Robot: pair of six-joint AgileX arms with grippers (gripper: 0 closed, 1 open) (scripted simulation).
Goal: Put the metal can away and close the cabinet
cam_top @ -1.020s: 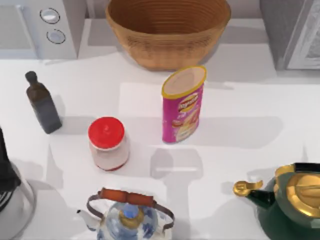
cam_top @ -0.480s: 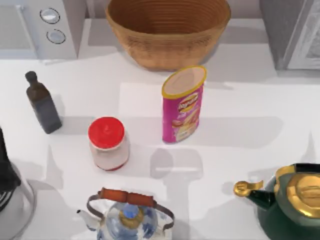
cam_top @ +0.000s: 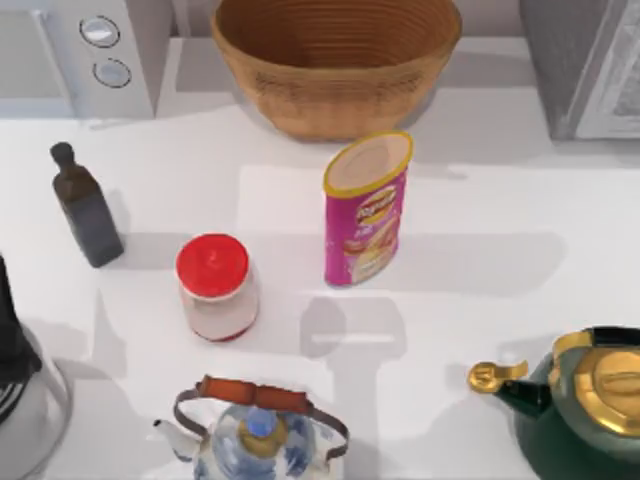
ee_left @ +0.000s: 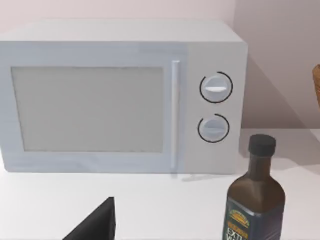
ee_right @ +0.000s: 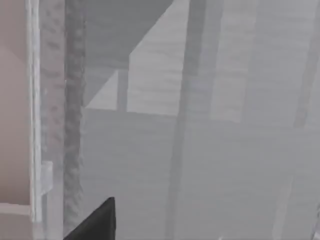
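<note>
Left gripper (ee_left: 95, 225): a dark part of it is seen low in the left wrist view, held before the microwave (ee_left: 120, 97) and the dark bottle (ee_left: 255, 200); whether it is spread or pressed together cannot be told.
Right gripper (ee_right: 95, 222): a dark part is seen close before the grey cabinet (ee_right: 200, 150); its state cannot be told either.
Near edge: a blue-and-white teapot (cam_top: 255, 440) is placed towards the left, a green kettle (cam_top: 590, 410) at the right.
Red-lidded jar (cam_top: 215, 285): stood upright, beyond the teapot.
Can (cam_top: 365, 215): the pink can is stood upright at mid-table, untouched, right of the jar and well apart from the cabinet.
Far edge: a wicker basket (cam_top: 335, 60) is set behind the can, the microwave at the far left, the cabinet at the far right.
</note>
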